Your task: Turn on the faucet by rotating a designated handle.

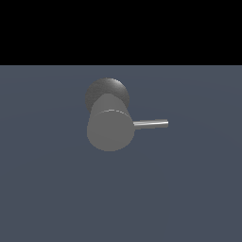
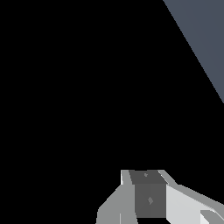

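I count one faucet (image 1: 110,128), a thick matte grey cylinder on a darker round base, mid-floor (image 1: 189,198). Its one handle (image 1: 151,124), thin and shiny, juts toward the exterior view's right. My gripper (image 2: 148,197): whether my fingers are parted or closed, I cannot tell.

We went over both views looking for anything readable and came up with nothing: no text, labels, brand marks, numbers or signs anywhere. The faucet (image 1: 110,127) is plain matte grey, and its handle (image 1: 151,124) is bare shiny metal with no markings. The surface (image 1: 189,189) is a flat blue-grey with nothing printed on it. In the wrist view the end effector (image 2: 148,197) shows only plain grey and white faces, no lettering, and the rest there is just black and a wedge of the blue-grey surface.
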`<state>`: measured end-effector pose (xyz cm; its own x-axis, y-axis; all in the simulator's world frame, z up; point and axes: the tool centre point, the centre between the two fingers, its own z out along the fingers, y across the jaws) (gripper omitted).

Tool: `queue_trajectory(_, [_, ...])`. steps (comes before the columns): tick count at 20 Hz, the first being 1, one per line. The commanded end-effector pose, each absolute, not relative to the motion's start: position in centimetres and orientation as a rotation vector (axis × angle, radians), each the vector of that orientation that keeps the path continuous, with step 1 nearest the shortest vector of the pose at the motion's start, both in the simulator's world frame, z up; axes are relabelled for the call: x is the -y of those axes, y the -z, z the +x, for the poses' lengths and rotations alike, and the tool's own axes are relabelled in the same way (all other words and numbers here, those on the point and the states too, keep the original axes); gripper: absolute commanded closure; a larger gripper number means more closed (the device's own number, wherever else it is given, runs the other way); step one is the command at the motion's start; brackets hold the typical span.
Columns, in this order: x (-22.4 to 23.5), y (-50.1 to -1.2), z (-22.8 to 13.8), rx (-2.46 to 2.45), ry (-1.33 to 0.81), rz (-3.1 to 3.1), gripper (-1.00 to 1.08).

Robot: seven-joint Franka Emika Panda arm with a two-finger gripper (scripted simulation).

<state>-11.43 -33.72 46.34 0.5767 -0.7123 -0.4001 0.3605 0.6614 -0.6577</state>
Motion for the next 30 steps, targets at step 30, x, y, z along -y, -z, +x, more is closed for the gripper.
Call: queue_trajectory(30, [25.2, -11.7, -5.5, -1.444, 0.17, -0.083, 1.08])
